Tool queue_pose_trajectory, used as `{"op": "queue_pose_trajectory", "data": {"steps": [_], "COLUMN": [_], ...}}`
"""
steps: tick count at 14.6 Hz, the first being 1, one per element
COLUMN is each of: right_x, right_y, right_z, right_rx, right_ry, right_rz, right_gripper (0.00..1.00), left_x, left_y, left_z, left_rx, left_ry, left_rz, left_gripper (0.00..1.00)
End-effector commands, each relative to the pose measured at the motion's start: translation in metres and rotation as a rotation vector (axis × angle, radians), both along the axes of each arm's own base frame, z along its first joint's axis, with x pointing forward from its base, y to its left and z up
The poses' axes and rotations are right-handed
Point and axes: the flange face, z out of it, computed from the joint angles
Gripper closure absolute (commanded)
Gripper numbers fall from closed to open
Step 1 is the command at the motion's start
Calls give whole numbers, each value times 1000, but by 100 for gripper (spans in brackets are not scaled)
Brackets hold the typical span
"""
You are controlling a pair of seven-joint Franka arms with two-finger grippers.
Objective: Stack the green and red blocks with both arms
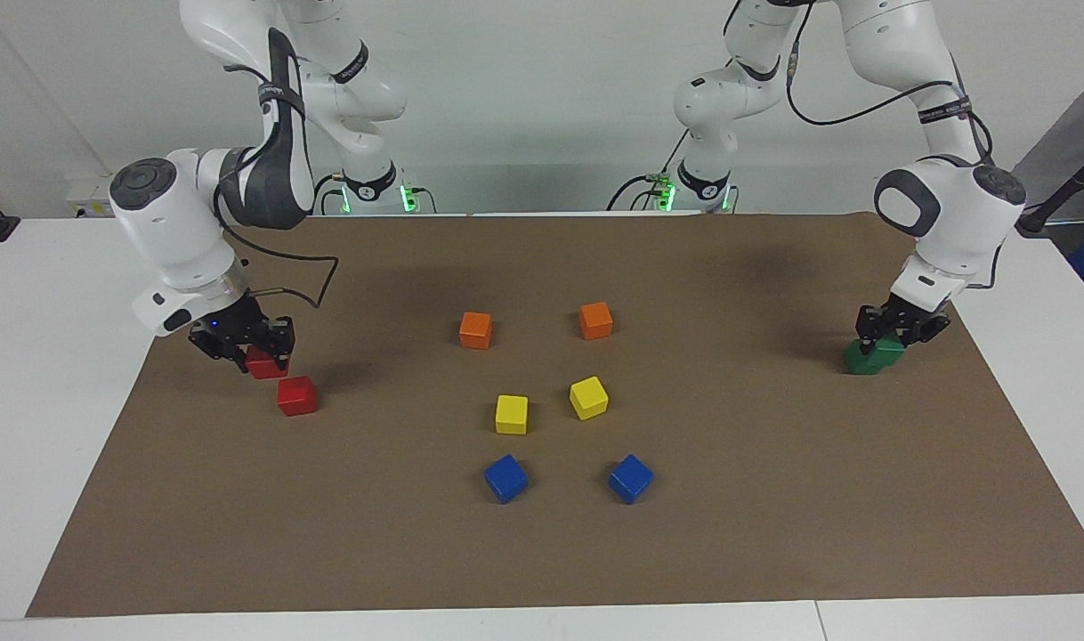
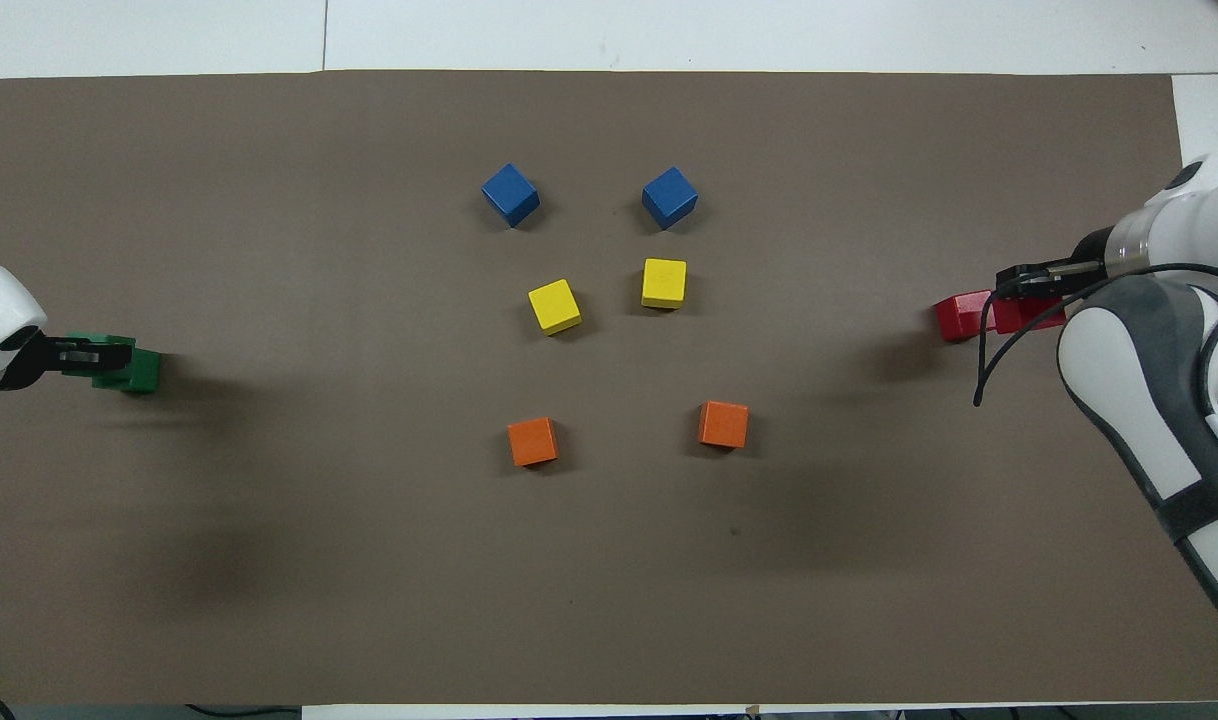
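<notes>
One red block [image 1: 296, 395] sat on the brown mat [image 1: 542, 552] toward the right arm's end of the desk, and the right hand [image 1: 255, 353] held the second red block [image 1: 263, 364] clamped well above the mat. At the left arm's end, the left hand [image 1: 889, 335] was clamped on a green block [image 1: 885, 352] resting partly over the other green block [image 1: 859, 360]. Between them lay two orange blocks [image 1: 475, 329], two yellow blocks [image 1: 511, 414] and two blue blocks [image 1: 505, 478].
</notes>
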Motion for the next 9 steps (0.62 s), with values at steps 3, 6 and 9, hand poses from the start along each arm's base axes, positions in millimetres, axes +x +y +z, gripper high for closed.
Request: {"op": "queue_pose_trajectory", "data": {"steps": [3, 6, 9], "right_x": [8, 11, 14], "right_y": [3, 9, 9], "right_z": [-16, -23, -29], "right_rx": [-5, -7, -11], "right_ry": [-29, -32, -40], "right_rz": [28, 64, 97], "right_gripper": [100, 100, 100], "left_x": [-10, -9, -7], "left_y": [-5, -5, -4], "left_z": [-30, -29, -24], "left_rx": [-28, -26, -30], "left_ry": [58, 58, 66], "left_rz": [1, -4, -4], "left_gripper": [1, 0, 0]}}
